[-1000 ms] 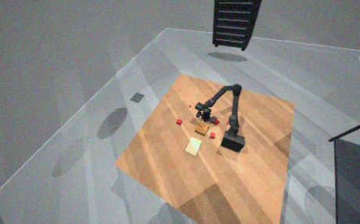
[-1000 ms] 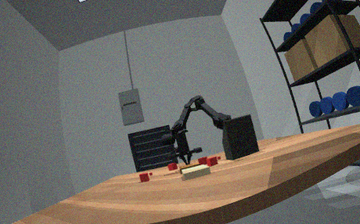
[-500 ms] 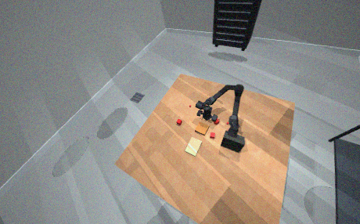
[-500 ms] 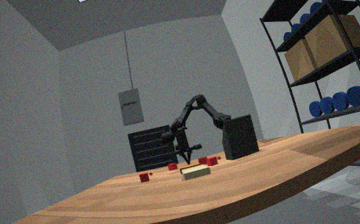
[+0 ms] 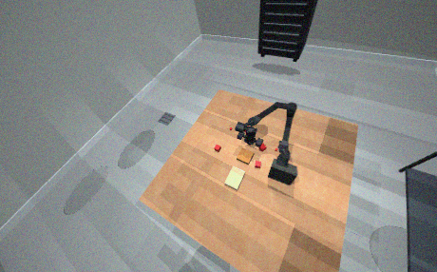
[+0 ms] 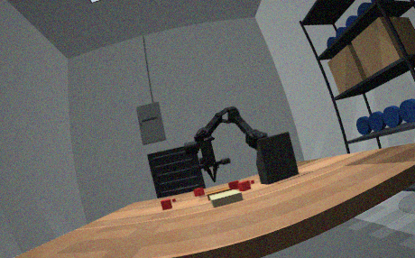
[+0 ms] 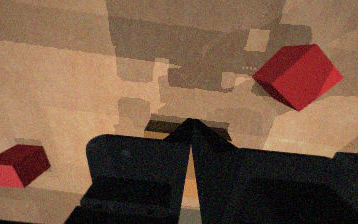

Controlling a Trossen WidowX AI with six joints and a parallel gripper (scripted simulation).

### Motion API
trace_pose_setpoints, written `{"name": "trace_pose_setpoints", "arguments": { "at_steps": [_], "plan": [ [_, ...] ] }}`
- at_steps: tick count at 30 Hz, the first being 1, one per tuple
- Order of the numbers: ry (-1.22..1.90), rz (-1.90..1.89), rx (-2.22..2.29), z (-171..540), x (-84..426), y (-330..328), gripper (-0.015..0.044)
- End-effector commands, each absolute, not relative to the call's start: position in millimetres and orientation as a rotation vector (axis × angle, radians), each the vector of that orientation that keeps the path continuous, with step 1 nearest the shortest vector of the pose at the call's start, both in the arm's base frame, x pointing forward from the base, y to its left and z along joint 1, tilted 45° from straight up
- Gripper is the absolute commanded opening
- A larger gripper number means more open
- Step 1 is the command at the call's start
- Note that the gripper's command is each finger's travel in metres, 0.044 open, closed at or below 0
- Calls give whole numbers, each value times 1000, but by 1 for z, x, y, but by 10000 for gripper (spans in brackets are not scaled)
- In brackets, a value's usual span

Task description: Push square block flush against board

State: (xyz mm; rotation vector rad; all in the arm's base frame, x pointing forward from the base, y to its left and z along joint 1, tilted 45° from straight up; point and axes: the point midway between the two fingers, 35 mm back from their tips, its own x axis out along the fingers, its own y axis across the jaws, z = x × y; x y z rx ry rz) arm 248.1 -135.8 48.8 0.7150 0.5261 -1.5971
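Note:
The orange square block lies flat on the table. In the wrist view its dark side and a strip of its orange top show behind the fingers. The pale yellow board lies flat nearby, with a strip of table between it and the block in the top view. My gripper is shut and empty. It points down above the table, near the block's side away from the board. The fingers hide most of the block in the wrist view.
Red cubes stand around the block, one close beside the gripper in the top view. Tiny red pieces lie farther out. The arm's black base stands on the table.

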Motion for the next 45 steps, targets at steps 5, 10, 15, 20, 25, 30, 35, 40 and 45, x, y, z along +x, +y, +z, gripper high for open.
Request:
{"name": "trace_pose_setpoints", "arguments": {
  "at_steps": [5,10,15,20,25,30,35,40,45],
  "plan": [
    [522,-1611,719,10,243,-165,0],
    [520,-1612,719,5,242,-172,0],
    [521,-1612,720,3,243,-170,0],
    [522,-1611,722,-1,245,-166,0],
    [524,-1610,724,-5,247,-163,0],
    [526,-1609,726,-9,249,-159,0],
    [527,-1609,728,-13,251,-155,0],
    [528,-1608,730,-16,253,-151,0],
    [530,-1608,731,-20,255,-147,0]
  ]
}}
